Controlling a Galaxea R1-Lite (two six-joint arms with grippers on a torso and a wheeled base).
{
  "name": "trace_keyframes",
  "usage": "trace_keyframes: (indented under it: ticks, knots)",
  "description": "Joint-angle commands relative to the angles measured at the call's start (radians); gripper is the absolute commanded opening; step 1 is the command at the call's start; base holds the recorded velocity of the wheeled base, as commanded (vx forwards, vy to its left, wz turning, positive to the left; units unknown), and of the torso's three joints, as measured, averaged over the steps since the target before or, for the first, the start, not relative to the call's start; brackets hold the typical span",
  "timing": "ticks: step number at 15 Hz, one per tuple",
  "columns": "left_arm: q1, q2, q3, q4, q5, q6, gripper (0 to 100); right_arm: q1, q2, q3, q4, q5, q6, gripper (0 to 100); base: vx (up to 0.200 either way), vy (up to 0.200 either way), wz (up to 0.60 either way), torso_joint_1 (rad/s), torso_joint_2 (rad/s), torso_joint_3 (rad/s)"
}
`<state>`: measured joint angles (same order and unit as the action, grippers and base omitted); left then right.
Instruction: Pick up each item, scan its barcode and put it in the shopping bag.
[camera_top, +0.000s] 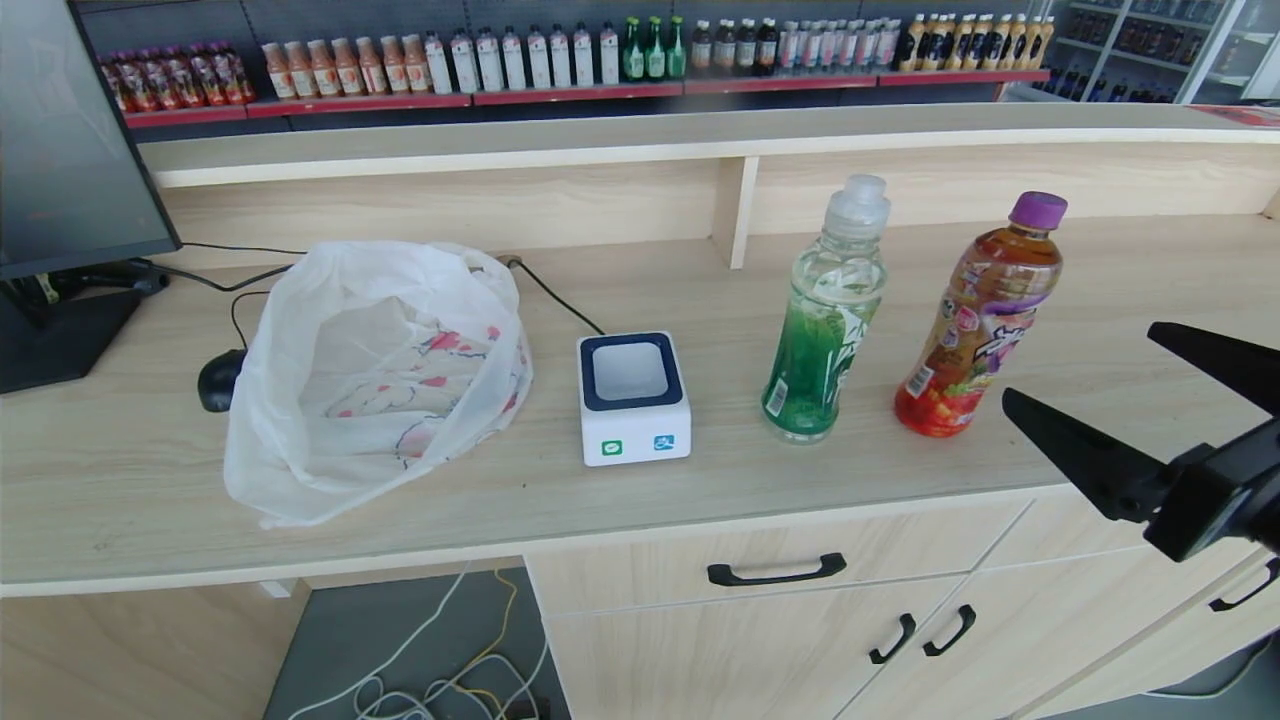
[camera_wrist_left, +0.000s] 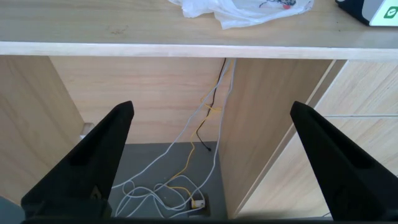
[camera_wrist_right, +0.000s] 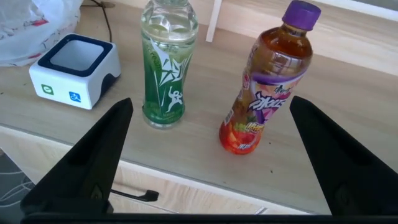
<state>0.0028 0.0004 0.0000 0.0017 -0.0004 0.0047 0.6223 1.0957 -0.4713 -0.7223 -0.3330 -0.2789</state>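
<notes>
A green-labelled clear bottle (camera_top: 826, 320) (camera_wrist_right: 168, 62) and a purple-capped juice bottle (camera_top: 978, 320) (camera_wrist_right: 267, 87) stand upright on the wooden counter (camera_top: 700, 470), right of the white scanner box (camera_top: 633, 397) (camera_wrist_right: 74, 70). The white shopping bag (camera_top: 375, 375) (camera_wrist_left: 249, 11) lies open left of the scanner. My right gripper (camera_top: 1080, 385) (camera_wrist_right: 208, 162) hangs open just off the counter's front edge, to the right of the juice bottle, holding nothing. My left gripper (camera_wrist_left: 211, 162) is open in front of the counter, a little above the level of its top, facing the gap under it.
A monitor (camera_top: 70, 150) and a black mouse (camera_top: 218, 380) sit at the counter's left, with cables behind the bag. A raised back ledge with a divider (camera_top: 735, 210) runs behind the bottles. Drawers with black handles (camera_top: 776, 572) lie below. Loose wires (camera_wrist_left: 180, 180) cover the floor.
</notes>
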Motion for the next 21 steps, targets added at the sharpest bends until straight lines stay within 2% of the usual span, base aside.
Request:
trace_keyframes:
  ticks: [1, 4, 9, 13, 16, 21]
  knots:
    - [0.000, 0.000, 0.000, 0.000, 0.000, 0.000, 100, 0.005, -0.010, 0.016, 0.000, 0.000, -0.006, 100, 0.000, 0.000, 0.00, 0.000, 0.00, 0.000]
    - [0.000, 0.000, 0.000, 0.000, -0.001, 0.000, 100, 0.004, -0.007, 0.052, -0.037, -0.003, 0.009, 100, 0.000, 0.000, 0.00, 0.000, 0.00, 0.000]
    - [0.000, 0.000, 0.000, 0.000, 0.000, 0.000, 100, 0.004, 0.029, 0.152, -0.177, -0.055, 0.035, 100, 0.000, 0.000, 0.00, 0.000, 0.00, 0.000]
    - [0.000, 0.000, 0.000, 0.000, 0.000, 0.000, 100, 0.002, 0.082, 0.163, -0.250, -0.058, 0.063, 100, 0.000, 0.000, 0.00, 0.000, 0.00, 0.000]
    - [0.000, 0.000, 0.000, 0.000, 0.000, 0.000, 100, 0.004, 0.147, 0.163, -0.319, -0.138, 0.112, 100, 0.000, 0.000, 0.00, 0.000, 0.00, 0.000]
    - [0.000, 0.000, 0.000, 0.000, 0.000, 0.000, 100, 0.004, 0.253, 0.171, -0.462, -0.146, 0.121, 100, 0.000, 0.000, 0.00, 0.000, 0.00, 0.000]
